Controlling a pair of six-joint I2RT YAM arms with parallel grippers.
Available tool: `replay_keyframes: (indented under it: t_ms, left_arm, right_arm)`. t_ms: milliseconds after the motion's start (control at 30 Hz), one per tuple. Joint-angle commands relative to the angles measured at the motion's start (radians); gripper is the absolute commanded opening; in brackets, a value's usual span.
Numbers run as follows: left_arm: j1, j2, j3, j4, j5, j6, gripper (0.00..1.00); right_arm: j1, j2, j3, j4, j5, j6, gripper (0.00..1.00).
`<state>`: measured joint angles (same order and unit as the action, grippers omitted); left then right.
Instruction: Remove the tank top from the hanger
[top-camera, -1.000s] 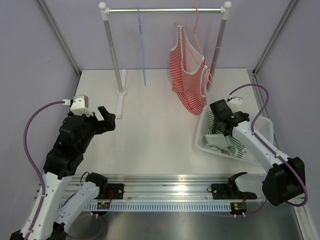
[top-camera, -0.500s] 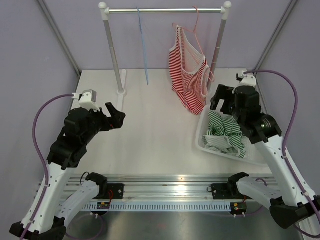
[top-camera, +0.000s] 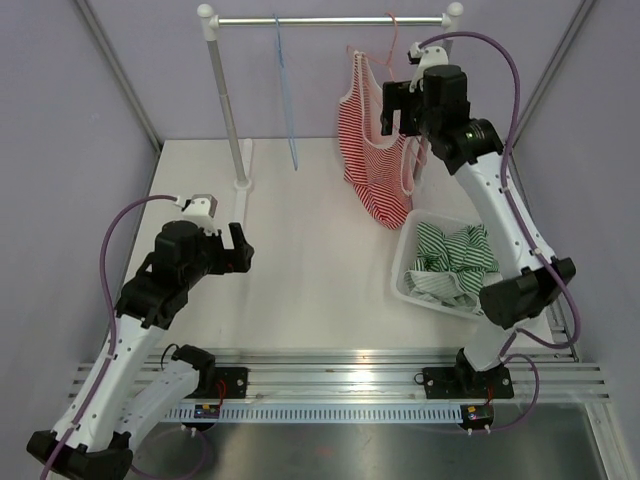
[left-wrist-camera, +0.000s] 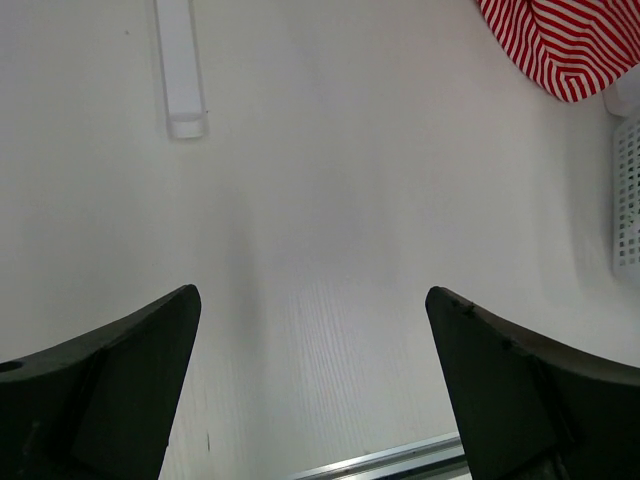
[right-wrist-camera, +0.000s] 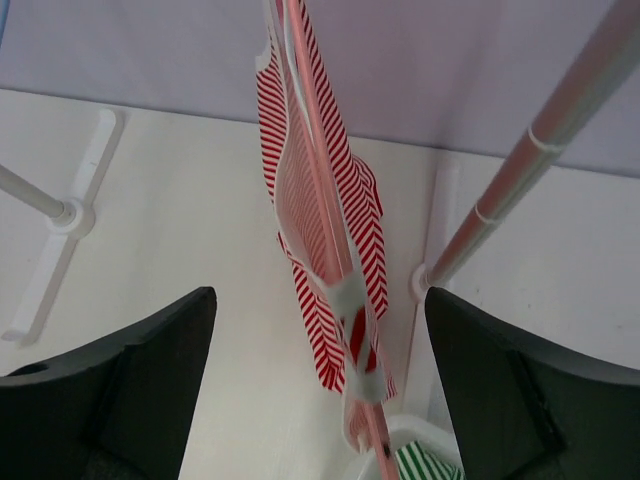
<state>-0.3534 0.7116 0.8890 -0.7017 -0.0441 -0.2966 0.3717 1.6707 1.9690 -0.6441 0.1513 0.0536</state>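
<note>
Overhead, your right pincer (top-camera: 398, 107) stands wide, up beside the striped tank top (top-camera: 370, 150), which hangs on its pink hanger (top-camera: 393, 45) from the rail (top-camera: 330, 20). The left pincer (top-camera: 242, 250) — wide too — hovers over the worktop (top-camera: 320, 230), well apart from it. Left wrist: only the tank top's hem shows, upper right. Right wrist: open fingers frame the tank top — nothing gripped.
</note>
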Motion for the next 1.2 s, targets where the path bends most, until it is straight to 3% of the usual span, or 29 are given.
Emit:
replay_keyframes:
  t_ms: [0,67,233,400,500,567,967,1167]
  left_arm:
    - [-0.004,0.011,0.007,0.054,0.027,0.028,0.99]
    - [-0.004,0.0,-0.001,0.06,0.035,0.027,0.99]
    - [-0.002,-0.006,-0.009,0.068,0.038,0.027,0.99]
    - [-0.002,0.02,-0.009,0.068,0.092,0.031,0.99]
    - [-0.002,0.023,-0.009,0.068,0.101,0.03,0.99]
    - [-0.002,0.022,-0.01,0.068,0.101,0.031,0.99]
    - [-0.002,-0.001,-0.01,0.067,0.075,0.03,0.99]
    - [-0.002,-0.043,0.01,0.09,0.099,0.019,0.99]
  right_arm:
    - [-0.005,0.11,0.216,-0.078,-0.018,-0.096,0.91]
    - [-0.005,0.191,0.327,-0.109,-0.018,-0.107,0.87]
    - [-0.005,0.338,0.543,-0.163,-0.032,-0.143,0.56]
    - [-0.005,0.374,0.6,-0.167,-0.081,-0.146,0.36]
    - [-0.004,0.373,0.6,-0.166,-0.091,-0.147,0.1]
    - [-0.005,0.368,0.6,-0.167,-0.102,-0.14,0.0]
    - [-0.004,0.288,0.673,-0.149,-0.235,-0.018,0.0]
    - [0.013,0.192,0.568,-0.15,-0.318,0.026,0.0]
